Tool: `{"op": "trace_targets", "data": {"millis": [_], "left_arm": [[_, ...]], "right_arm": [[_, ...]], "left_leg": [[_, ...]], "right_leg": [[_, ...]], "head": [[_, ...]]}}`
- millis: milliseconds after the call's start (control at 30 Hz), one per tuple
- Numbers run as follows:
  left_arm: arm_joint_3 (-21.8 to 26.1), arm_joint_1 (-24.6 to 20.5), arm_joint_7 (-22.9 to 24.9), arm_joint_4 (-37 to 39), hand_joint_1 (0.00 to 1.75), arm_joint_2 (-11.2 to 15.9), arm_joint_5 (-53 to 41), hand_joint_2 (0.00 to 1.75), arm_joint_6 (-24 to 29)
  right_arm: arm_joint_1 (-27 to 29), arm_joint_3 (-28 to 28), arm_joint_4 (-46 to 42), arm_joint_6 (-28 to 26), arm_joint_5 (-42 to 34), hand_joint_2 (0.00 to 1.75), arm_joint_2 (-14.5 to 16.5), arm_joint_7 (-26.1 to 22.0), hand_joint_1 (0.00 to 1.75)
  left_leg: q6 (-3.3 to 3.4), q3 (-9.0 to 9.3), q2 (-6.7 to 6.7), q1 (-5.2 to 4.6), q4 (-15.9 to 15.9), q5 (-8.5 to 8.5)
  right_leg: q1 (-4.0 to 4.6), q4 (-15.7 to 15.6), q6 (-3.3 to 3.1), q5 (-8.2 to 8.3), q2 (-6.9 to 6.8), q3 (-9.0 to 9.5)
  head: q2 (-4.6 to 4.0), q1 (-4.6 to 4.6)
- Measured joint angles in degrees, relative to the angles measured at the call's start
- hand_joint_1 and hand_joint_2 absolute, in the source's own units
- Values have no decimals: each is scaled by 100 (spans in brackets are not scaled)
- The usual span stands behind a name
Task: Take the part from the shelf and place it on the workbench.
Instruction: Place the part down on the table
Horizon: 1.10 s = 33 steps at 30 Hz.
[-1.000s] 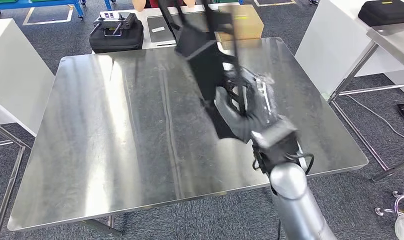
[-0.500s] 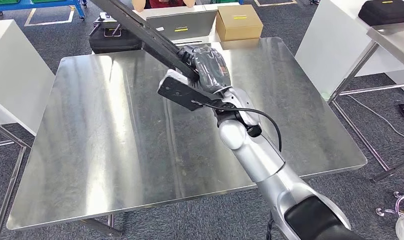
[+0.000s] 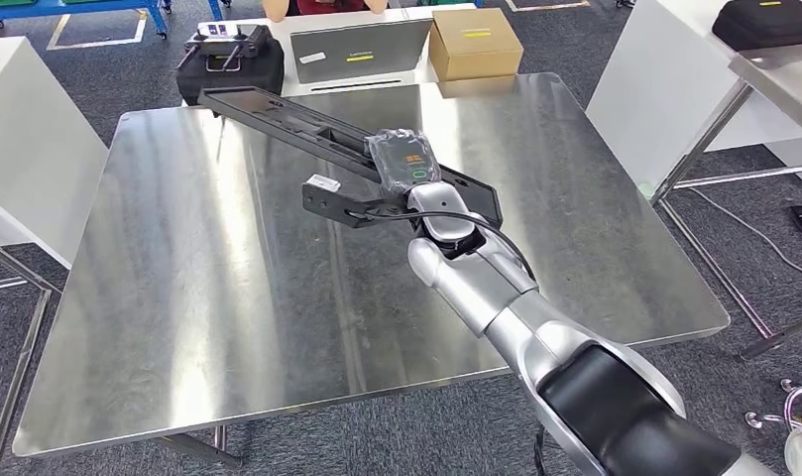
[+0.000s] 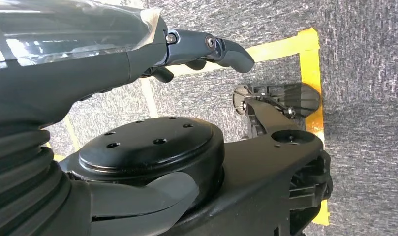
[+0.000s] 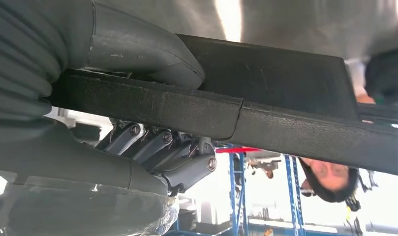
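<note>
The part [image 3: 278, 114] is a long black flat bracket, lying nearly level across the far middle of the steel workbench [image 3: 178, 278]. I cannot tell whether it touches the surface. My right hand [image 3: 401, 159], wrapped in clear film, grips it near its middle. In the right wrist view the thumb [image 5: 137, 54] lies on one face of the part [image 5: 285, 98] and the fingers [image 5: 162, 147] curl against the other. In the left wrist view my left hand [image 4: 113, 59] hangs over grey carpet, fingers loosely extended and holding nothing.
Behind the workbench stand a cardboard box [image 3: 474, 42], a grey panel [image 3: 362, 50] and a black case [image 3: 233, 64]. A person [image 3: 322, 5] is at the far edge. White tables flank the bench at the left [image 3: 30, 149] and right [image 3: 674, 79].
My right arm has swung the part down from steeply tilted to nearly flat over the workbench, and the hand has turned palm down and reached farther across the table.
</note>
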Motion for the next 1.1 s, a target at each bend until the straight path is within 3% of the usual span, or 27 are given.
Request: {"op": "trace_targets", "data": {"millis": [233, 367, 667, 800, 1100], "left_arm": [[-6, 2, 2, -20, 0, -14, 46, 175, -15], [-51, 3, 76, -41, 0, -15, -23, 175, -11], [-109, -24, 160, -58, 0, -11, -28, 175, 69], [-109, -31, 153, -89, 0, -32, 18, 0, 142], [-110, -43, 191, -131, 0, -45, 32, 0, 166]], "right_arm": [[-10, 108, 554, 403, 178, 175, -117, 623, 175], [118, 73, 765, 446, 163, 175, -323, 857, 0], [216, -137, 873, 446, 237, 175, -549, 906, 0], [227, -192, 873, 446, 312, 175, -569, 909, 0], [251, -287, 873, 419, 365, 175, -588, 913, 0]], "left_leg": [[0, -1, -3, 0, 0, 0], [0, -4, -2, 0, 0, 0], [1, -5, 1, 0, 0, -1], [0, -4, 1, 1, 0, 0], [0, -5, 1, 0, 0, 0]], "right_leg": [[0, -1, 0, 0, -2, -4], [0, -1, 0, 0, -1, -5], [1, -1, 1, 1, -1, -10], [1, 0, 1, 0, 0, -10], [1, -1, 1, 0, -1, -10]], "head": [[0, 1], [0, 0], [0, 0], [0, 0], [0, 0]]}}
